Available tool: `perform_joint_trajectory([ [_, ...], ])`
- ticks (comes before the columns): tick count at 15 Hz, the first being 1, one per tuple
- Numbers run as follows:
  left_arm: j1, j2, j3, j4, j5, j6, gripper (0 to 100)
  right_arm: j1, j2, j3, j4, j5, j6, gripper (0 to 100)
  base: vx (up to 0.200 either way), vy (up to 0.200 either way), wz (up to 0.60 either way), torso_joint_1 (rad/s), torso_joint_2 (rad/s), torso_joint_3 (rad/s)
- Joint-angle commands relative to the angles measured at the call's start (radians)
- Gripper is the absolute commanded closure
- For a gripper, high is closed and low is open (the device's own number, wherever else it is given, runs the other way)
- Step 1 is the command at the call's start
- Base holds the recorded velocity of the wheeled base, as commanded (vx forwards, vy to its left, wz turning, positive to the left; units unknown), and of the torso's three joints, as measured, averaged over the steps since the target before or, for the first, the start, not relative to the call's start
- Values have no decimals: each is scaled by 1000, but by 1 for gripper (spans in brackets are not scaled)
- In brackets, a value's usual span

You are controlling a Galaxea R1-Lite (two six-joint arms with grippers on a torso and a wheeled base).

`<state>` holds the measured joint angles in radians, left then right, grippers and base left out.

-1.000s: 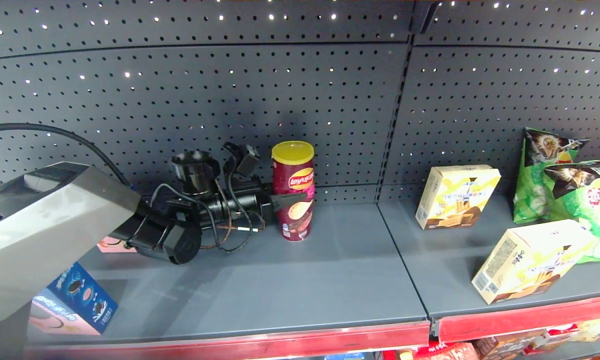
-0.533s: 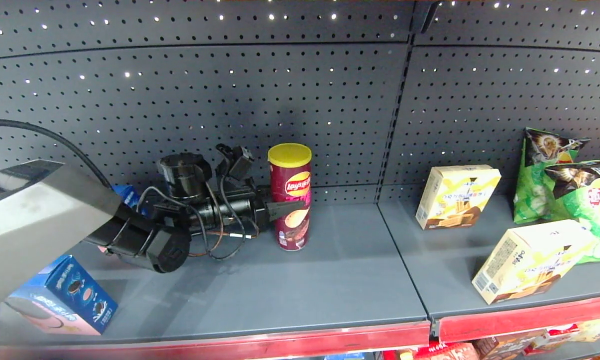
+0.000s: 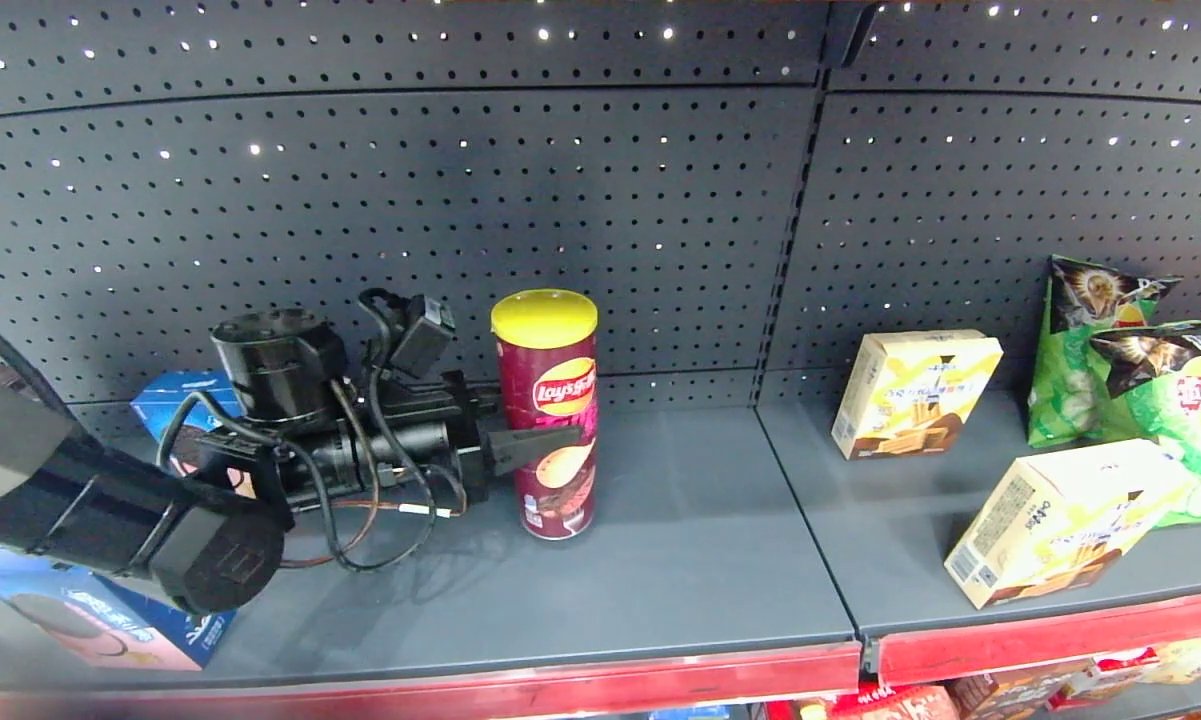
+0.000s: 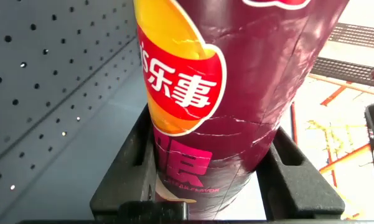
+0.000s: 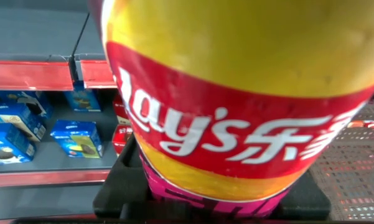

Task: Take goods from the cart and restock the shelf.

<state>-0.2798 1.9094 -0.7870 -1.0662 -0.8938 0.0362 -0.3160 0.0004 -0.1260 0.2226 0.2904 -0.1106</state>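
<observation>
Chip can [image 3: 547,410] is upright between cookie boxes [image 3: 175,393] and yellow boxes [image 3: 915,392].

We are looking at a dark grey shelf [image 3: 680,560] with a red front lip. On its left panel a chips can [image 3: 550,385] is standing upright, a rear cookie box [image 3: 175,392] is sitting against the pegboard, and a front cookie box [image 3: 90,625] is lying at the edge. On the right panel a rear wafer box [image 3: 915,392] and a front wafer box [image 3: 1060,520] are sitting beside green chip bags [image 3: 1160,390].
</observation>
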Motion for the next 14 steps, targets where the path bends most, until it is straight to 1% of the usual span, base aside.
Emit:
perform_joint_trajectory([
  [1,1,-64,92,-60,1,-1,100,0,0,0,0,1,3,100,0,0,0,0,0,0],
  [3,1,-61,149,-159,3,-7,100,0,0,0,-2,7,3,100,0,0,0,0,0,0],
  [4,-1,-61,170,-184,3,-9,100,0,0,0,-2,7,3,100,0,0,0,0,0,0],
  [6,-1,-59,198,-201,1,-7,100,0,0,0,-2,7,3,100,0,0,0,0,0,0],
  [11,-19,-52,233,-244,0,-9,100,0,0,0,-2,6,2,100,0,0,0,0,0,0],
  [14,-25,-53,279,-265,-2,-5,100,0,0,0,-2,6,3,100,0,0,0,0,0,0],
])
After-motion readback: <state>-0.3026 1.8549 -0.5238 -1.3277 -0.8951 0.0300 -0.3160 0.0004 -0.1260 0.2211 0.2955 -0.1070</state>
